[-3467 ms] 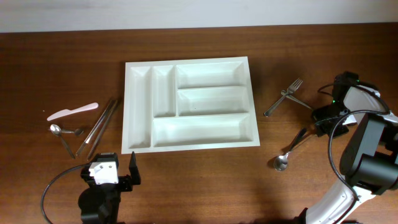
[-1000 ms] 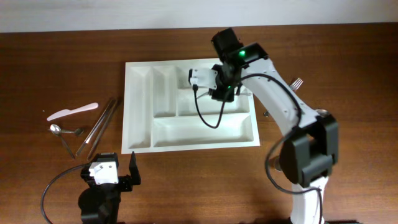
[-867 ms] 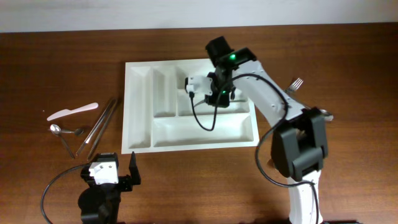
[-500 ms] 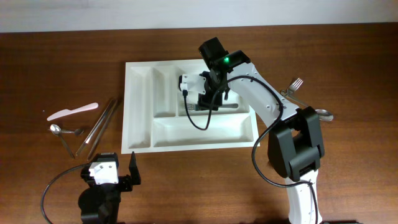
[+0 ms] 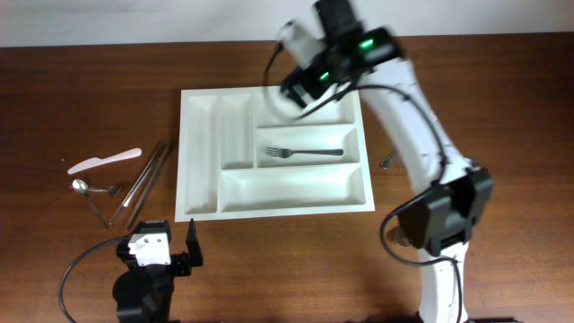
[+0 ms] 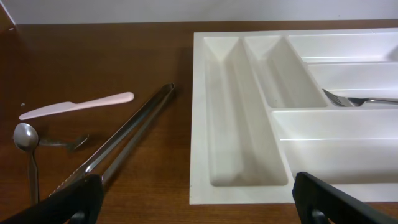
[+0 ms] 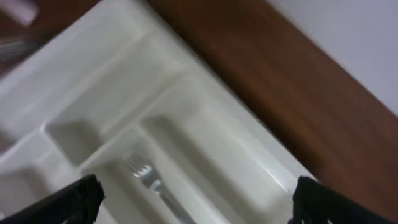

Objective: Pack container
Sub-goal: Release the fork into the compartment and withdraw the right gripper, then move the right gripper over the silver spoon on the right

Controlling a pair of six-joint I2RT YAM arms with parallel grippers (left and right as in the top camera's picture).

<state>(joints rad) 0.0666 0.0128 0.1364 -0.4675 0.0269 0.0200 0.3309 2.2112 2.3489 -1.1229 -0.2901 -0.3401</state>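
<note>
Container (image 5: 296, 190) sits mid-counter (image 5: 72, 81). Its long axis runs left–right in the overhead frame, with the two narrow compartments at its left end.

Progress: early. One fork (image 5: 300, 152) lies in the middle long compartment, tines left, handle right. The other four compartments are bare.

Left to pack, by my reading:
- pink knife (image 5: 105, 161), tongs (image 5: 143, 184) and small spoons (image 5: 81, 186) at frame left
- a mostly hidden utensil (image 5: 386, 163) just right of the tray

Right end effector (image 7: 199, 198) hangs above the tray's upper part, fingers apart, empty. Left end effector (image 6: 200, 198) is at lower left, also apart and empty.
</note>
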